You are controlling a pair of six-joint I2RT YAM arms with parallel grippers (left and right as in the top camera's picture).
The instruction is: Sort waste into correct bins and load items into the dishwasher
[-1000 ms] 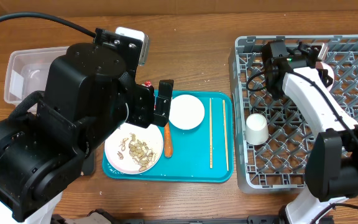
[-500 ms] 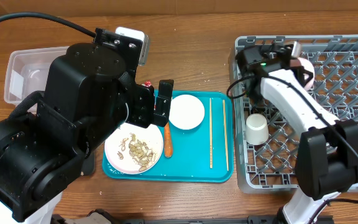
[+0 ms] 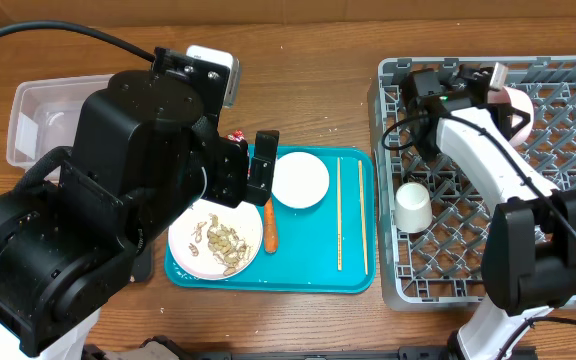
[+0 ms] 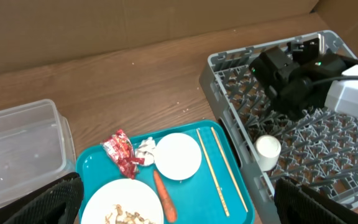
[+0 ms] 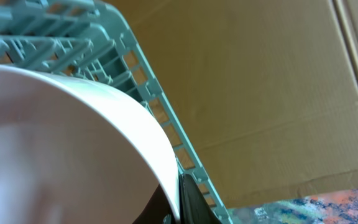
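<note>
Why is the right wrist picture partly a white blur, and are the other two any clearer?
Right wrist: the white bowl sits very close to the lens, so it is soft and fills the lower left of the view; the rack behind looks greenish. Overhead: even light, sharp. Left wrist: sharp too, with dark fingers cropped at the bottom corners.

Teal serving tray (image 3: 308, 250) on wooden table (image 3: 308, 90), cardboard wall (image 4: 135, 25) behind
</note>
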